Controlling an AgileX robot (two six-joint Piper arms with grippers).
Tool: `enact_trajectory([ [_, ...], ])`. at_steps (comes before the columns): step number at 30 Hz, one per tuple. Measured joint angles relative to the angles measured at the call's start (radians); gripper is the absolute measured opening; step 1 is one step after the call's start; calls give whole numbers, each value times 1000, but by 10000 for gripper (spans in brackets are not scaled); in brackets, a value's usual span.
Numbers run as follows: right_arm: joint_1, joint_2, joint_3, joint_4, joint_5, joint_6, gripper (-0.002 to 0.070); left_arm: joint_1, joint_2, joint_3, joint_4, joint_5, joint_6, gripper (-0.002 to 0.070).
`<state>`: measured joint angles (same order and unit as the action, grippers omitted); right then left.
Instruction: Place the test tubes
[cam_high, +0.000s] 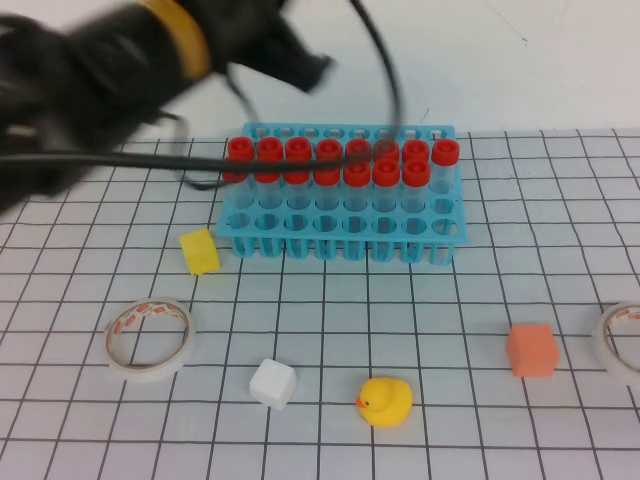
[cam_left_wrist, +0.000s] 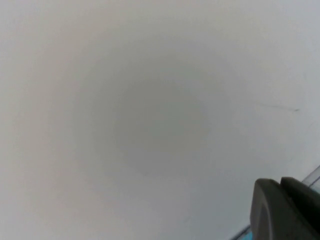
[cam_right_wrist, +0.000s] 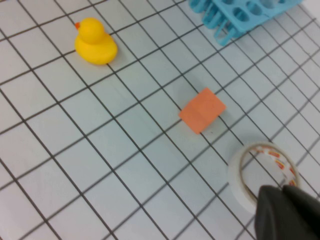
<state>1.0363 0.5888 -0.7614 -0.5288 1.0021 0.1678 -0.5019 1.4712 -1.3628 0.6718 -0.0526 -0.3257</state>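
test tubes (cam_high: 342, 160) — red-capped, long axis upright, in blue rack (cam_high: 345, 240) at the surface's far middle. left pincer (cam_high: 312, 68) — closed together, apparently empty, raised over the rack's far left; tubes lie below it, nearer arm. right pincer (cam_right_wrist: 286, 210) closed, over tape roll (cam_right_wrist: 262, 172), well apart.

Illegible red print on tape roll (cam_high: 148, 313)
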Motion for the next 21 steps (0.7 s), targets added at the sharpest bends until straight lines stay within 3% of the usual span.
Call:
enact_trajectory([
  [3,0,-41,2,0,27,0,-1,6,-96,44,4,117,2,2],
  [6,0,-96,19,0,29,0,-1,8,-192,150,4,124,-16,1],
  [15,0,-192,104,20,53,49,-1,8,-476,559,4,-63,-205,0],
  [21,0,-194,165,75,94,92,-1,8,-603,765,18,-92,-237,0],
])
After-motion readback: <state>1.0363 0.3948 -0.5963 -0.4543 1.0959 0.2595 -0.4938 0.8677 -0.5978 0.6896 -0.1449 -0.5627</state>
